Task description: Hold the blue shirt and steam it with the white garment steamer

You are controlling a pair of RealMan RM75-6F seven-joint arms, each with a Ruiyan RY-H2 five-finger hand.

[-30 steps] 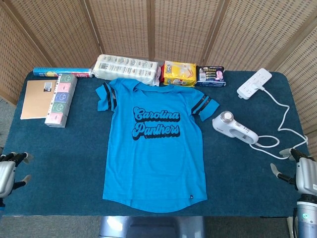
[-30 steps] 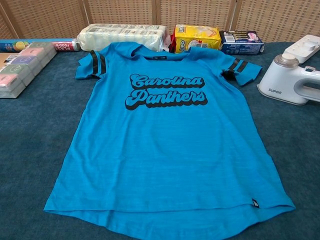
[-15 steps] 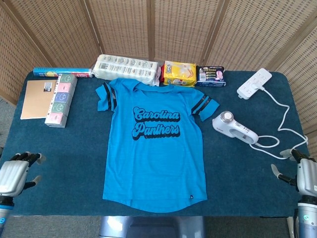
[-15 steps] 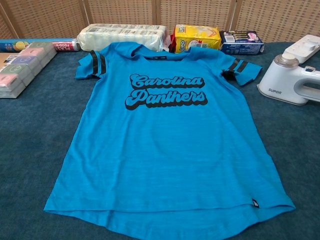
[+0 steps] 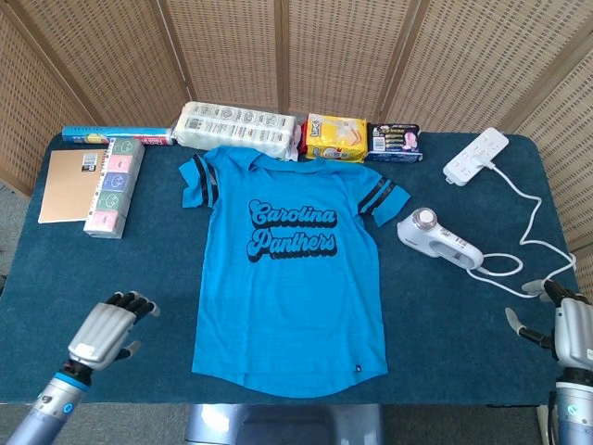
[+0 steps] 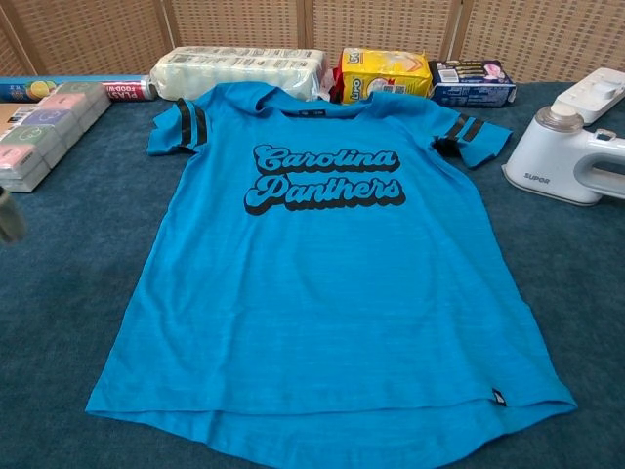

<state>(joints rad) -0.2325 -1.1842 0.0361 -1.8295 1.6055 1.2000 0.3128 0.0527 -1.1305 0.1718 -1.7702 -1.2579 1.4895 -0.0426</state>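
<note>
The blue shirt (image 5: 289, 273) lies flat mid-tabletop (image 5: 463, 324), hem toward the front edge. The white garment steamer (image 5: 439, 239) rests beside its right sleeve, a white power strip (image 5: 476, 156) nearer the back right corner. A long white wrapped package (image 5: 239, 128) lies along the back edge. The left robot hand (image 5: 107, 328) is over the front left corner, the right robot hand (image 5: 563, 324) at the front right corner.

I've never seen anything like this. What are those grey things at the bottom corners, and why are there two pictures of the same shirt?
Those are a robot's two mechanical hands: its left hand and right hand, both empty, fingers apart. One picture looks down from the robot's head, the other from its chest, closer in. On the table a blue shirt lies flat, with a white garment steamer beside it, its cord running to a power strip. Packets and boxes line the far edge. Nothing is held.
</note>
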